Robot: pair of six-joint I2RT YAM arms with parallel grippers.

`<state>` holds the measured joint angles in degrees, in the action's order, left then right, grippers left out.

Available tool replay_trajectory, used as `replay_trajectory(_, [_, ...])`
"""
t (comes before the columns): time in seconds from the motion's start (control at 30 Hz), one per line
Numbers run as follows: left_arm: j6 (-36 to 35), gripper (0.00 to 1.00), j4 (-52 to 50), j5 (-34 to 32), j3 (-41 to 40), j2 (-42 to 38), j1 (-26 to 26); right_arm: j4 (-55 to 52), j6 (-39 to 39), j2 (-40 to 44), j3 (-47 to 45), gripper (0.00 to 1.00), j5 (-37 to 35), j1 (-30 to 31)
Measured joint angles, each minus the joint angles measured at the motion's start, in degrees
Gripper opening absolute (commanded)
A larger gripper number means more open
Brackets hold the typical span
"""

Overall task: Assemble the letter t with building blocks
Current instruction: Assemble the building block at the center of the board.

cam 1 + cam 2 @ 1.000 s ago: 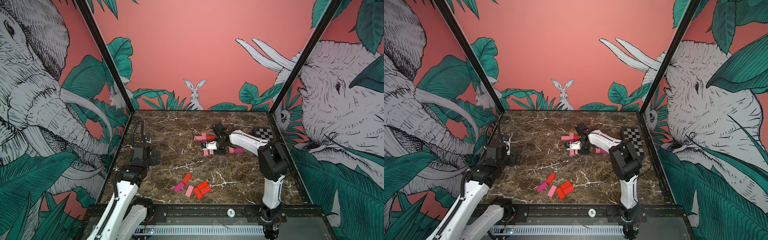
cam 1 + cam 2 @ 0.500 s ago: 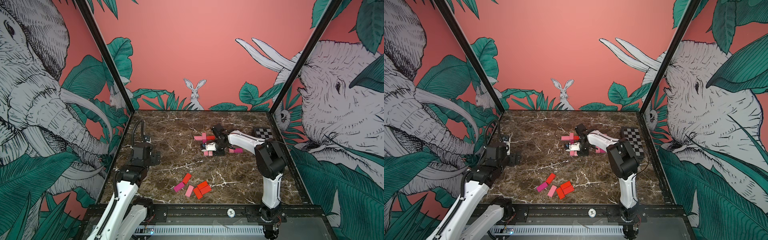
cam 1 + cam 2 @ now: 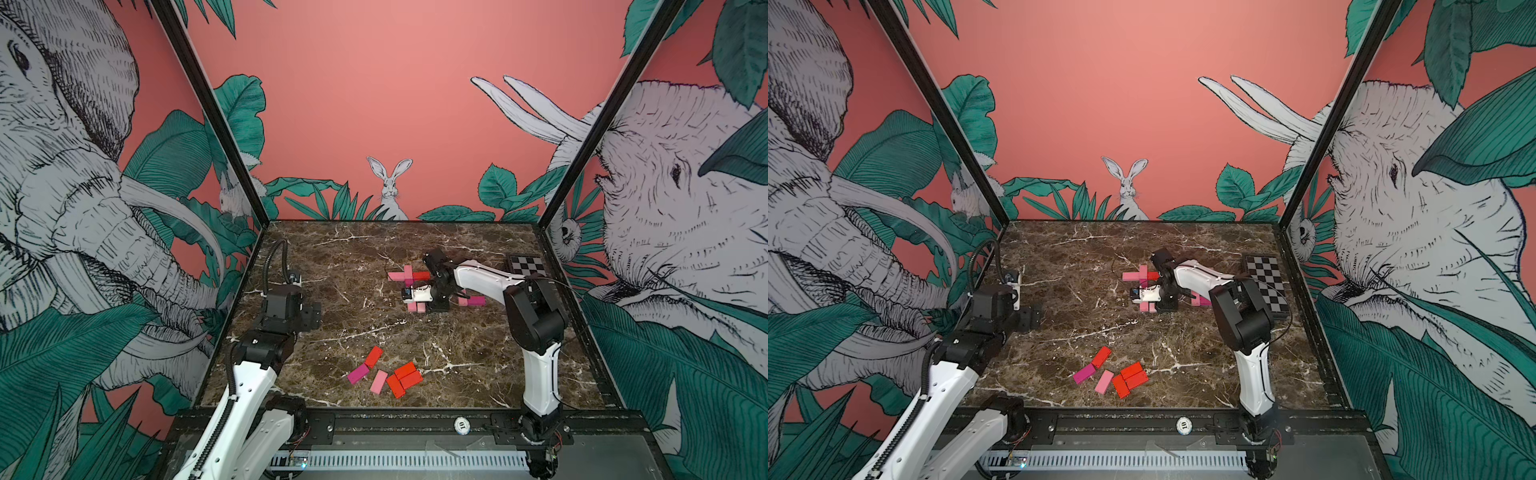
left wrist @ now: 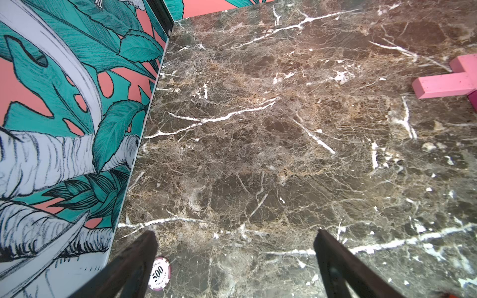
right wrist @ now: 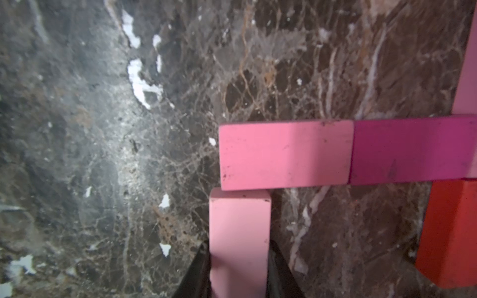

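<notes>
Building blocks lie in a cross [image 3: 405, 275] mid-table in both top views. In the right wrist view a pink block [image 5: 285, 154] and a magenta block [image 5: 413, 152] form one line, with a red block [image 5: 449, 232] to the side. My right gripper [image 5: 238, 247] is shut on a light pink block [image 5: 240, 224], whose end touches the side of the pink one. From above, this gripper [image 3: 428, 306] sits low at the pink blocks [image 3: 417, 306]. My left gripper [image 4: 233, 234] hangs open over bare marble at the left [image 3: 309, 316].
Several loose red, pink and magenta blocks [image 3: 405, 370] lie near the front edge. A magenta block [image 3: 473, 300] lies right of the right gripper. A checkered board [image 3: 526, 264] sits at the back right. A poker chip [image 4: 159, 273] lies by the left wall.
The right arm's elbow has swung slightly left while its gripper stays at the pink blocks. The left arm has not moved.
</notes>
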<state>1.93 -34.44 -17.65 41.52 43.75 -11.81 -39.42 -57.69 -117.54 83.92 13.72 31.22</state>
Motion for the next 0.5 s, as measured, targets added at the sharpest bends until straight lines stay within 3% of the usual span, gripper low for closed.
replay_trajectory(0.5, [0.00, 0.97, 0.00, 0.00, 0.00, 0.00, 0.00, 0.11, -0.85, -1.14, 1.29, 0.17, 0.26, -0.11])
